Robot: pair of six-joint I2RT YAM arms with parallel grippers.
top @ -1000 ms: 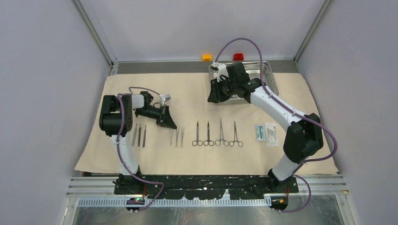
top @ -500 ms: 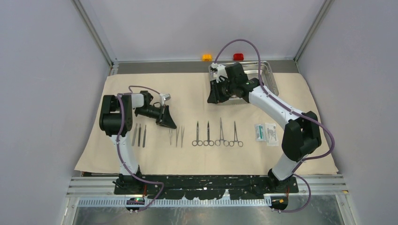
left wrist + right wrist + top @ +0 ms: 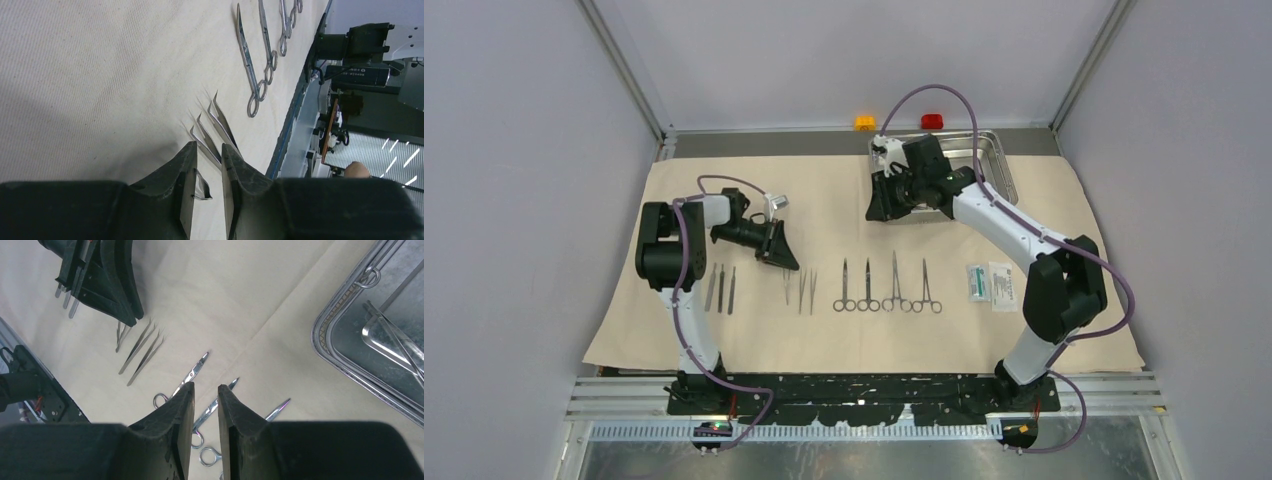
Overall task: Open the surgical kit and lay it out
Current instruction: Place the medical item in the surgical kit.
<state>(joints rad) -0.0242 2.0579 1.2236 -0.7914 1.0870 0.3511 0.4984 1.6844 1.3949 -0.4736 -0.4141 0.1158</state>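
Surgical kit laid out on cloth; both grippers slightly parted, nothing pinched.

The big beige cloth [image 3: 844, 200], finely ribbed in weave, is spread flat over the tabletop. Set in a row along its near half are three straight handles [image 3: 721, 288], thin pointed tweezers [image 3: 802, 290], two pairs of scissors and two slim ring-handled clamps [image 3: 887, 285] of polished steel, and two flat white/teal packets [image 3: 991, 284] side by side. The shiny rectangular steel tray [image 3: 996, 150], with rounded corners and a rolled rim, is placed at the far right of the cloth. The left gripper [image 3: 209, 146] is held just above the tweezers, its black wedge-shaped fingers narrowly apart and empty. The right gripper [image 3: 206, 386] is held beside the tray's left edge, its fingers likewise narrowly apart and empty.
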